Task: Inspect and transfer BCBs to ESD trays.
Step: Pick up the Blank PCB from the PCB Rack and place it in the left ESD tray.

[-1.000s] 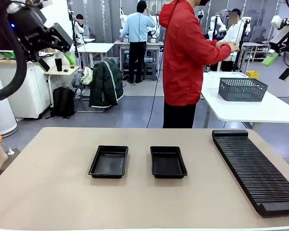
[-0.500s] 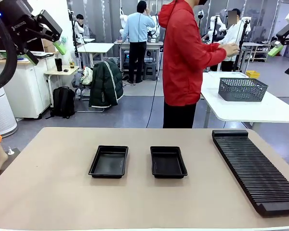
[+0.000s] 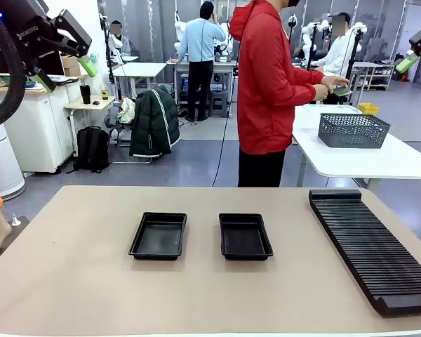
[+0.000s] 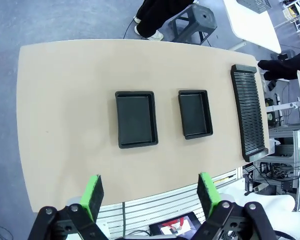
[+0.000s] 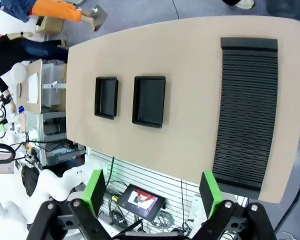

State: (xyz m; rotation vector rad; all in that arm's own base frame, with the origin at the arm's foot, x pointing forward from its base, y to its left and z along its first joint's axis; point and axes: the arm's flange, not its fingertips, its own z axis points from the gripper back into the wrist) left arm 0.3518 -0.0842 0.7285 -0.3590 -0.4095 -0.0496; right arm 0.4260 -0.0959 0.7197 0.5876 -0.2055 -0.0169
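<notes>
Centrally, ESD trays (image 3: 159, 237) (side by side), long axes toward person (image 3: 266, 84)

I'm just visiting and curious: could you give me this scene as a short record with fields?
Left ESD tray: black, empty
Right ESD tray: black, empty
Slotted rack: long, black, right side of table
Left gripper: high above table, open, holding nothing
Right gripper: high above table, open, holding nothing
Person: red jacket, far side, turned toward grey mesh basket
</notes>
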